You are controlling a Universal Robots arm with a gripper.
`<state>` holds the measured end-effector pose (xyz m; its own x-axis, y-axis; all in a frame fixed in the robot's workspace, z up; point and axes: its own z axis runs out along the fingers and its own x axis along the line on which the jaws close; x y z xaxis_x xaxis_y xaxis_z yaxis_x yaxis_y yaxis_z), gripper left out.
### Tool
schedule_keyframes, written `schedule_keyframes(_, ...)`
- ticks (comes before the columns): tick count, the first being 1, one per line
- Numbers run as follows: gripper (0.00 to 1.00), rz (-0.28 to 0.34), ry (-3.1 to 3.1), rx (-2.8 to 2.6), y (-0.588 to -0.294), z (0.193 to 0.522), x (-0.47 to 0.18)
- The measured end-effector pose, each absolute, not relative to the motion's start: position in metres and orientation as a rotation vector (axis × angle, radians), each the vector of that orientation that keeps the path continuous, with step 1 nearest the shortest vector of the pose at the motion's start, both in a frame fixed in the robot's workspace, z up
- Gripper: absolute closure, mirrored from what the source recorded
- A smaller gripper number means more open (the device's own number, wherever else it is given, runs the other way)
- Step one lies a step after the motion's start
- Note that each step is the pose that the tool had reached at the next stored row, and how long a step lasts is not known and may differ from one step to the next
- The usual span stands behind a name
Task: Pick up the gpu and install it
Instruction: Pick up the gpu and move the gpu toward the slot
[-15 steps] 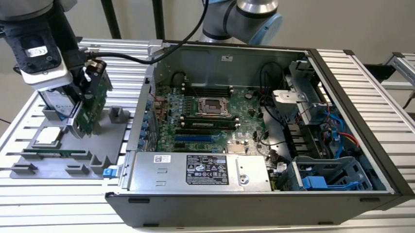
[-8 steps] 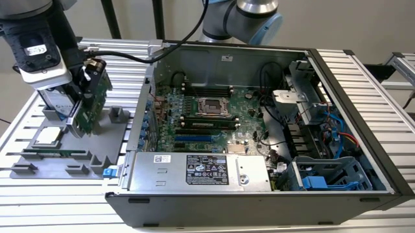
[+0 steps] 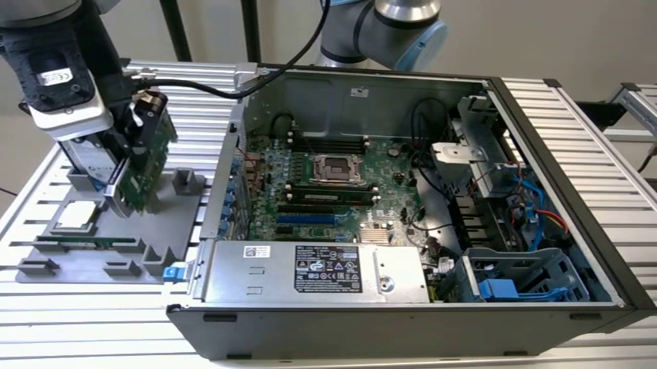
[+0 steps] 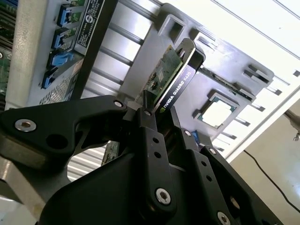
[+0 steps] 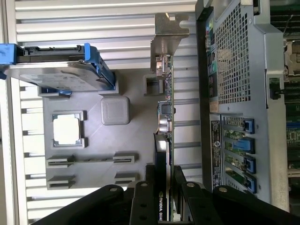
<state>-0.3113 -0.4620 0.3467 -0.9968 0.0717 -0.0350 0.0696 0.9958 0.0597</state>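
Green board on one face, black cooler on the other: the gpu (image 3: 141, 157) hangs upright over the grey holder tray (image 3: 165, 223). The tray lies near the surface's (image 3: 92, 323) edge at the exterior view's left. The card's silver end bracket (image 5: 166, 35) is at the end away from the gripper in the first wrist view.

Gripper (image 4: 160, 108) is closed on the card's upper edge, one finger on each face, the gap no wider than the card. The lower edge hangs clear of the tray.

Neighbours on the tray:
- Silver hard drive (image 5: 56, 75) in a blue frame, standing just beside the card.
- Processor chip (image 5: 68, 129), lying flat, further from the card than the drive.

Computer case (image 3: 359, 338) sits just beside the tray toward the exterior view's right. Its side is open and the motherboard (image 3: 339, 184) is exposed; the expansion slots look unfilled.

Judgement: this is the pick-up step, with the grasp made and the install not begun. The next move calls for carrying the lifted card over to the case. It needs clearance over the case wall and the connector edge squared to a slot.
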Motion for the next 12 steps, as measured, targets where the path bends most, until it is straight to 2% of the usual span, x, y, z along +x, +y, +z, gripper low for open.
schedule_keyframes(12, 1.0, 0.091, 3.101, 0.11, -0.462, 0.3552, -0.3112)
